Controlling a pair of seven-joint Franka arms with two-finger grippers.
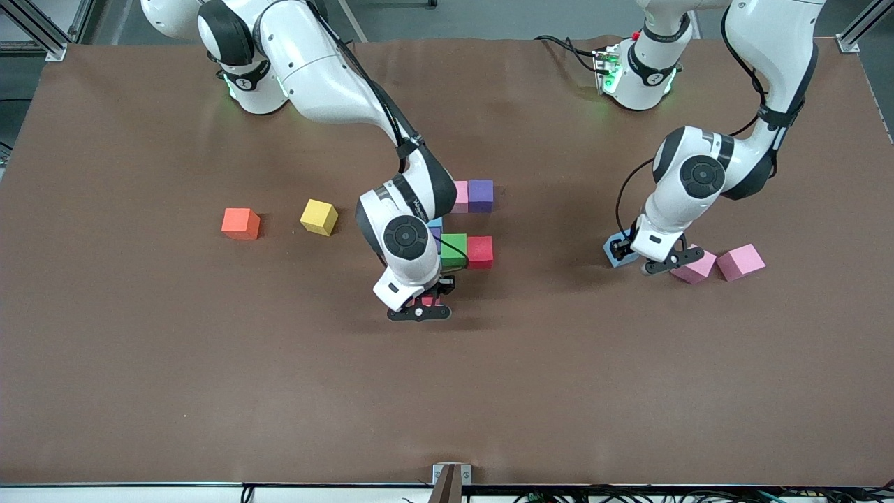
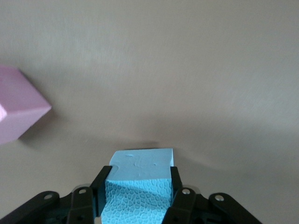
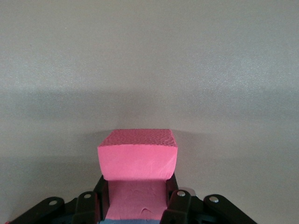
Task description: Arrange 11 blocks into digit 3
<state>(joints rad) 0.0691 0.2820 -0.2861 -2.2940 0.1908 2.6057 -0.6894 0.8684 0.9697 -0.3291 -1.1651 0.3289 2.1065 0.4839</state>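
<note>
the right pincer (image 1: 420,308) clamps a bright pink block (image 3: 138,163) low over the worktop (image 1: 209,363), just beside the green block (image 1: 454,249). the left pincer (image 1: 660,260) grips a light blue block (image 2: 140,184), a pale pink block (image 1: 695,266) just beside it.

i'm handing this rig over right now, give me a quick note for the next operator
Left gripper: shut on a light blue block, low over the table beside two pink blocks at the left arm's end.
Right gripper: shut on a hot pink block, low over the table just nearer the front camera than the cluster.
Done: a partial figure mid-table, with pink and purple blocks in the farther row, green and red in the nearer; others are hidden by the right arm.
Left: place both held blocks, then the two pink ones and the yellow block. The orange cube sits beside the yellow.
</note>
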